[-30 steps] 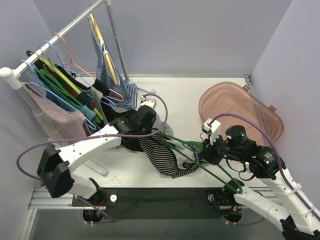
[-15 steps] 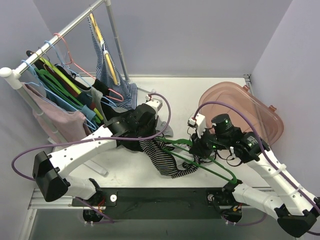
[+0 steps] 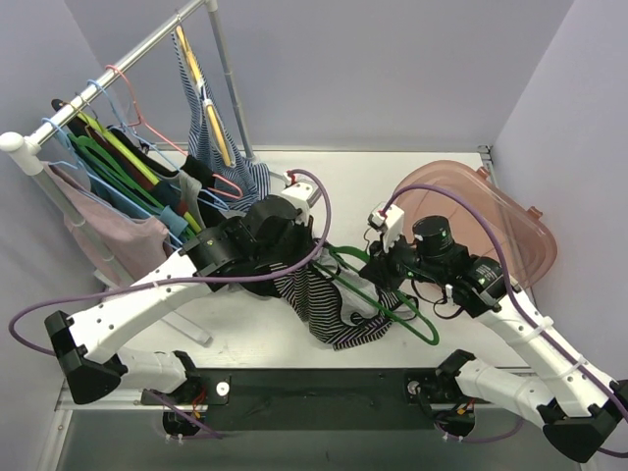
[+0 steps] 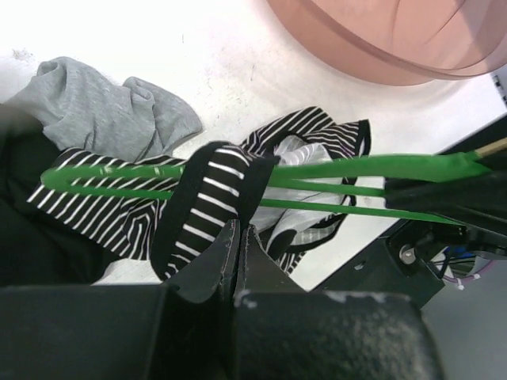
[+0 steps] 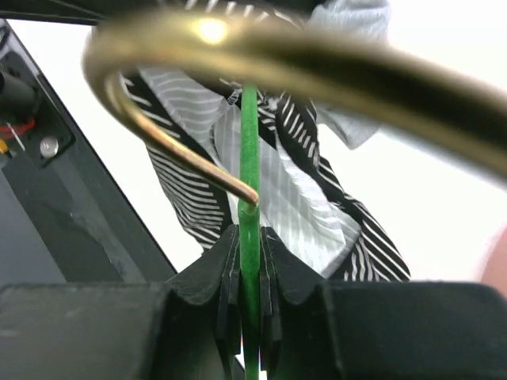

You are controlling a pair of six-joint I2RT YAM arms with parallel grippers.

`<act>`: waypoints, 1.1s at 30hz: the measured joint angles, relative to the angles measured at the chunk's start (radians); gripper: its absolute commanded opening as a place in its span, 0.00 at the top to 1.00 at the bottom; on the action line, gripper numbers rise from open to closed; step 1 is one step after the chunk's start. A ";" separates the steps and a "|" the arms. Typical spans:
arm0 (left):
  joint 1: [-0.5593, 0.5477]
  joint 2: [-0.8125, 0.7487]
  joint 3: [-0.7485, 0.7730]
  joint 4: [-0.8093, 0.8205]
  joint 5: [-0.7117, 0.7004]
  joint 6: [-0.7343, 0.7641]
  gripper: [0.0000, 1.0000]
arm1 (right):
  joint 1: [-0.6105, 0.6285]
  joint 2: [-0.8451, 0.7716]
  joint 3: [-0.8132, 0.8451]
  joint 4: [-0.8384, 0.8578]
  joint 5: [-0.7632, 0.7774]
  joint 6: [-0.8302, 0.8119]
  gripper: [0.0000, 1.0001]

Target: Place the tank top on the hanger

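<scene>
Tools nearest the lenses: the left tool (image 4: 239, 237) has its jaws pressed together on a dark-edged fold of the limp black-and-white striped tank top (image 4: 207, 186). The right tool (image 5: 249, 237) has its jaws narrow and clamped on a thin bar of the slim bright-green plastic hanger (image 5: 249, 142).

In the left wrist view the hanger runs level across the middle of the frame. One banded loop of the tank top is wrapped over its left-hand arm, just above the closed jaws. The rest of the garment sags below the bars in a loose bunch, partly resting on the white counter (image 4: 230, 63).

Judged progress is early to middle. One shoulder of the garment appears threaded onto the hanger. The other shoulder is not yet on, and the body has not been drawn straight.

Farther back, a crumpled grey cloth (image 4: 111, 119) lies at upper left. A translucent pink plastic tub (image 4: 380, 39) fills the upper right. In the overhead view a white clothes rail (image 3: 147, 49) with other hangers and garments crosses the upper left corner.

Not resolved:
- Whether the wrapped loop is a strap or an armhole cannot be told.
- The second strap cannot be picked out of the bunch.
- The hanger's left tip is covered by the left arm in the overhead view.
- A blurred brass-coloured curved wire (image 5: 158, 134) close to the right wrist lens may be the hanger's hook, but its join to the hanger is out of sight.
</scene>
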 measured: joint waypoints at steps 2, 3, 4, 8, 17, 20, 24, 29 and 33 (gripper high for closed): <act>-0.001 -0.020 0.000 -0.003 0.001 -0.007 0.62 | 0.000 -0.011 -0.022 0.040 0.007 0.024 1.00; -0.001 -0.029 0.000 -0.003 0.008 -0.007 0.51 | 0.000 -0.014 -0.031 0.057 0.005 0.035 1.00; 0.000 -0.039 0.000 -0.002 0.023 -0.005 0.35 | 0.000 -0.019 -0.047 0.080 0.002 0.045 1.00; 0.000 -0.092 0.000 0.003 0.098 0.057 0.13 | 0.000 -0.043 -0.114 0.151 -0.024 0.064 1.00; 0.038 -0.266 0.064 -0.085 0.320 0.407 0.11 | 0.000 -0.125 -0.159 0.181 -0.175 -0.063 1.00; 0.038 -0.320 0.036 -0.111 0.448 0.530 0.11 | 0.000 -0.126 -0.158 0.167 -0.248 -0.132 1.00; 0.037 -0.358 -0.047 -0.131 0.584 0.628 0.14 | 0.000 -0.101 -0.124 0.083 -0.343 -0.243 1.00; 0.031 -0.285 -0.083 -0.131 0.680 0.679 0.16 | 0.009 -0.055 -0.065 -0.002 -0.399 -0.344 1.00; 0.026 -0.215 -0.113 -0.128 0.697 0.706 0.19 | 0.042 -0.038 -0.035 -0.038 -0.412 -0.396 1.00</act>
